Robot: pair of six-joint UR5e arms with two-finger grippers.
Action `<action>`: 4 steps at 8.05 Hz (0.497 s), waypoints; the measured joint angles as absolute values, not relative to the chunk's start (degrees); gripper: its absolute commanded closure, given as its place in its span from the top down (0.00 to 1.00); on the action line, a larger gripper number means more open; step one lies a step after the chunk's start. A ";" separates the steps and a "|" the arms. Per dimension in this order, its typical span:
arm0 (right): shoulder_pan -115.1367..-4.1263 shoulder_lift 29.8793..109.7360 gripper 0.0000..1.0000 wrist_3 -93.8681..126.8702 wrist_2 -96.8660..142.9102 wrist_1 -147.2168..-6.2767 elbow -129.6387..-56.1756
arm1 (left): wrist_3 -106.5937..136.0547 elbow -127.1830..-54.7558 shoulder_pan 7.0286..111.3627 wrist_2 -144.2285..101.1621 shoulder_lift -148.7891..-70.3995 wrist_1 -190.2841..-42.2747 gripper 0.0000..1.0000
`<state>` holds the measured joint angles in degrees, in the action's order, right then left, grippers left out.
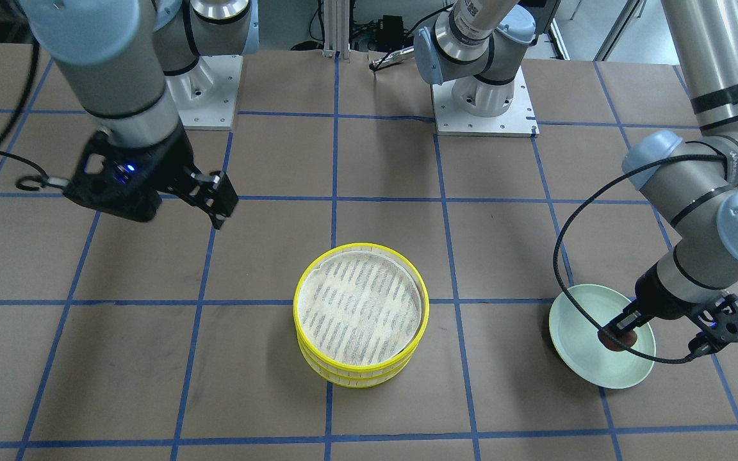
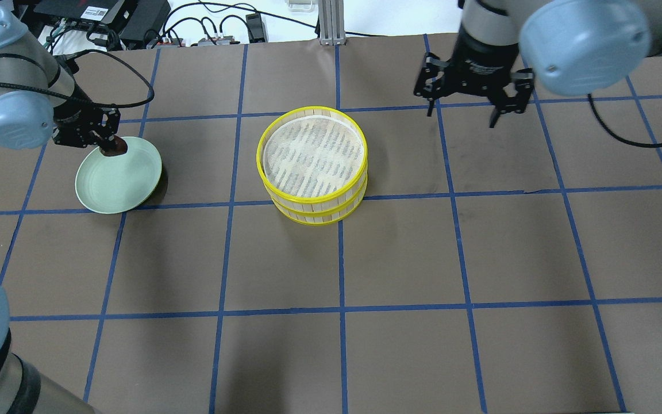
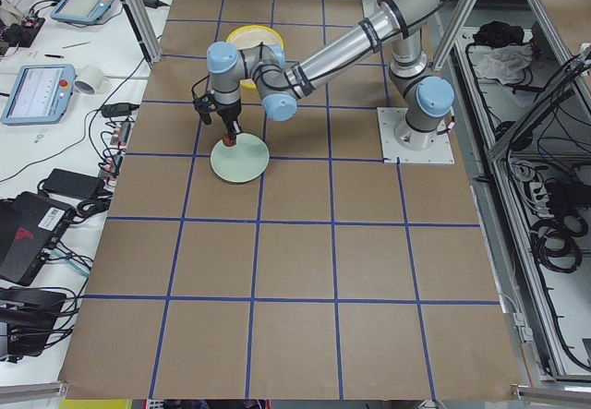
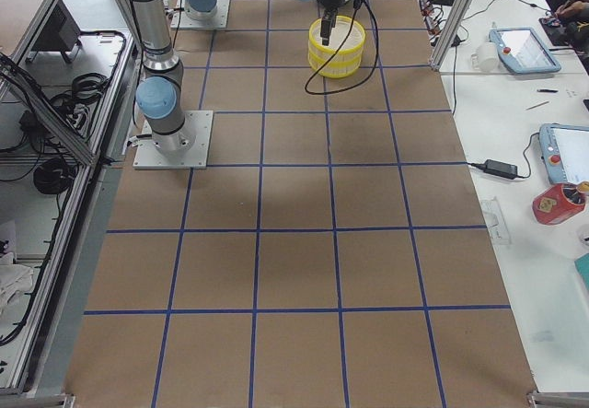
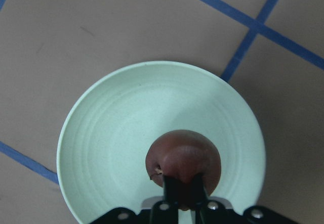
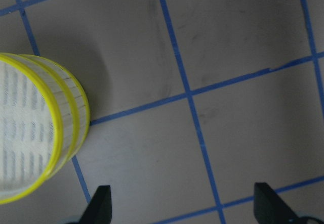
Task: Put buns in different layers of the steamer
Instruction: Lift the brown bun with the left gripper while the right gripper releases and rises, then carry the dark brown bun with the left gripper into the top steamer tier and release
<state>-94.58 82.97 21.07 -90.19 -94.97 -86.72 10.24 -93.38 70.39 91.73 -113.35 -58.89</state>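
The steamer [image 1: 360, 314] is a stack of two yellow-rimmed layers with a striped cloth liner, standing mid-table; its top layer [image 2: 312, 150] is empty. The dark reddish-brown bun [image 5: 183, 155] is over the pale green plate [image 5: 116, 133]. My left gripper [image 5: 183, 196] is shut on this bun [image 2: 116, 150] near the plate's rim; I cannot tell whether the bun touches the plate. My right gripper [image 2: 462, 115] is open and empty above the table beside the steamer [image 6: 30, 138]. The cream-white bun is hidden.
The plate [image 2: 118, 184] lies on the brown paper table with its blue tape grid, about one square from the steamer. The two arm bases [image 1: 484, 105] stand at the robot's edge of the table. Cables and tablets lie on side benches [image 3: 55, 86].
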 measured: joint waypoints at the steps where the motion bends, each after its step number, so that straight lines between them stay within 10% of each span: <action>1: -91.59 86.96 1.00 17.47 -90.16 -89.62 -86.79 | 12.99 -93.35 72.97 91.70 -110.83 -60.78 0.00; 4: -88.36 94.33 1.00 13.39 -89.95 -81.61 -88.12 | 23.12 -93.12 82.53 91.36 -105.23 -64.15 0.00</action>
